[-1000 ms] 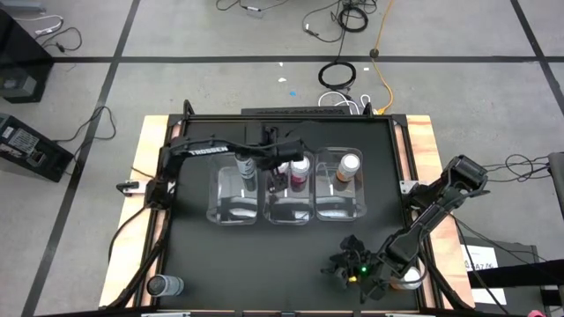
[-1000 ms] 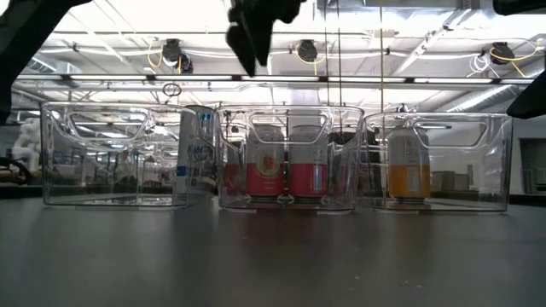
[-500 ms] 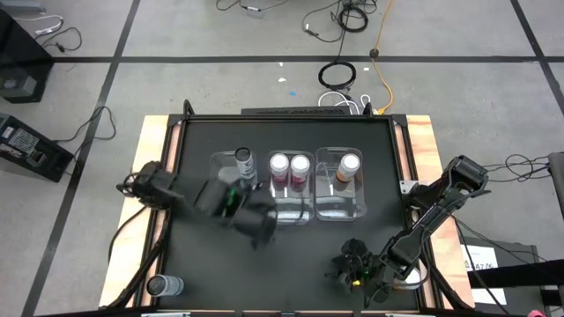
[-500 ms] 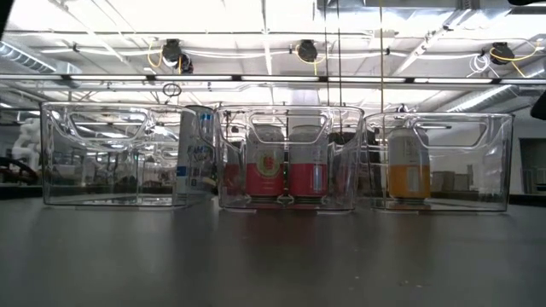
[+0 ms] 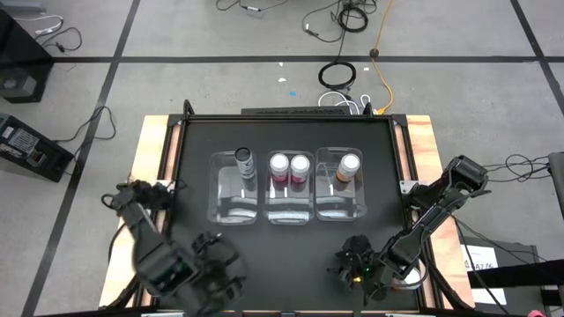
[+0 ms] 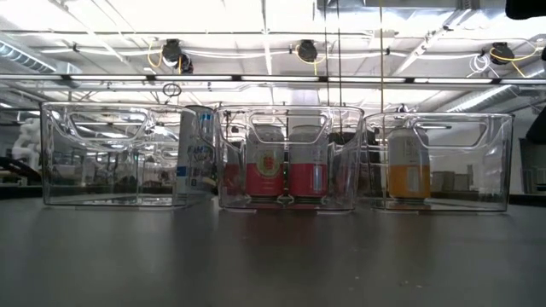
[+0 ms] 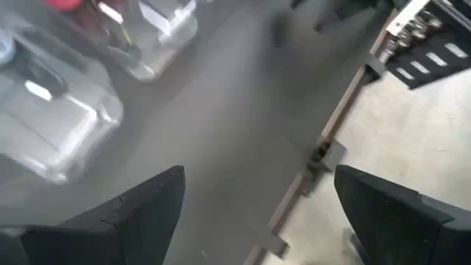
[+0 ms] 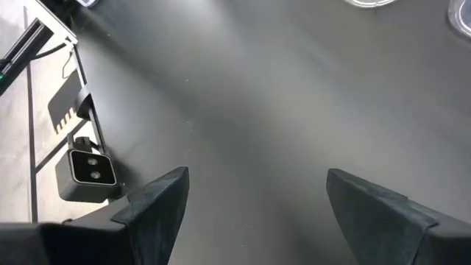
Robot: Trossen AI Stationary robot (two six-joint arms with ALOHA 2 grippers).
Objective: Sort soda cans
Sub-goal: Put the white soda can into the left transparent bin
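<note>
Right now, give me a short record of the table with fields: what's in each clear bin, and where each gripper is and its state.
left clear plastic bin: one white-and-blue soda can, at the far end
middle clear plastic bin: two pink-magenta soda cans, side by side
right clear plastic bin: one orange soda can
left gripper: open, empty, over the table's near left corner
right gripper: open, empty, low at the table's near right
black table top: one can at each near corner
</note>
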